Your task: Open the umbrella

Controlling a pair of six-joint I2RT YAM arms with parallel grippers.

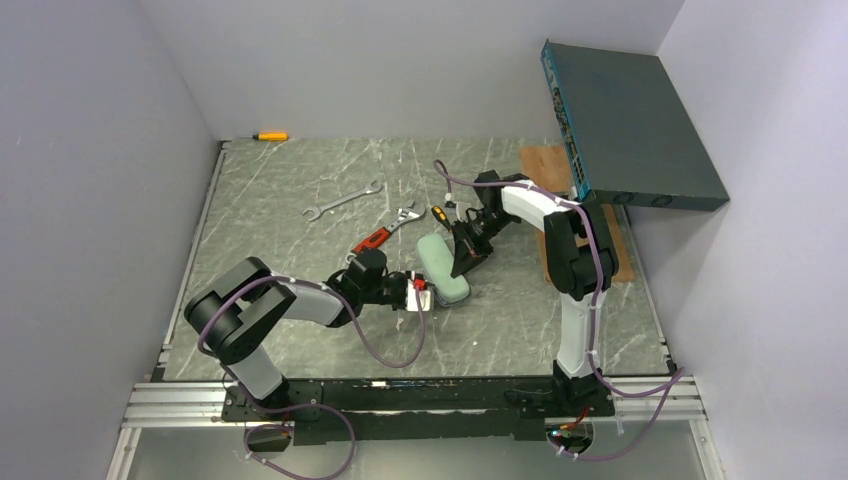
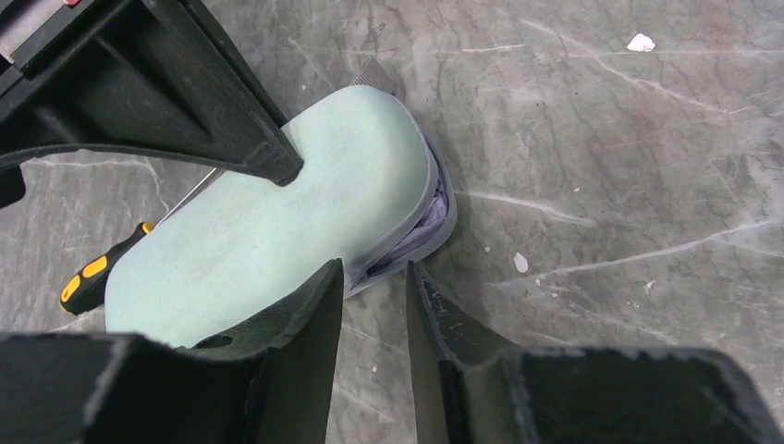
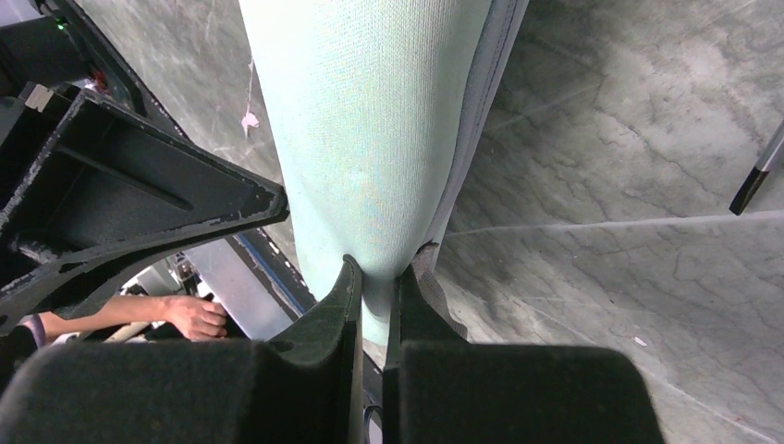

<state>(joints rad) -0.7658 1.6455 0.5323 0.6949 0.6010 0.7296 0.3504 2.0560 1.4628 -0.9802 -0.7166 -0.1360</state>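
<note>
I see my right gripper (image 3: 376, 270) pinching the mint-green case (image 3: 370, 139) by its edge, my left gripper (image 2: 374, 275) narrowly spread beside its gap, where the umbrella (image 2: 427, 222) shows.

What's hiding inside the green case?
The mint-green case is cracked open along one edge. Crumpled lavender fabric, likely the umbrella, peeks out of the gap. The case covers the rest, so no handle or shaft can be seen.

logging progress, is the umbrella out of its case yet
No, it's in. Only lavender fabric of the umbrella peeks from the gaping seam of the mint-green case; no shaft shows.
</note>
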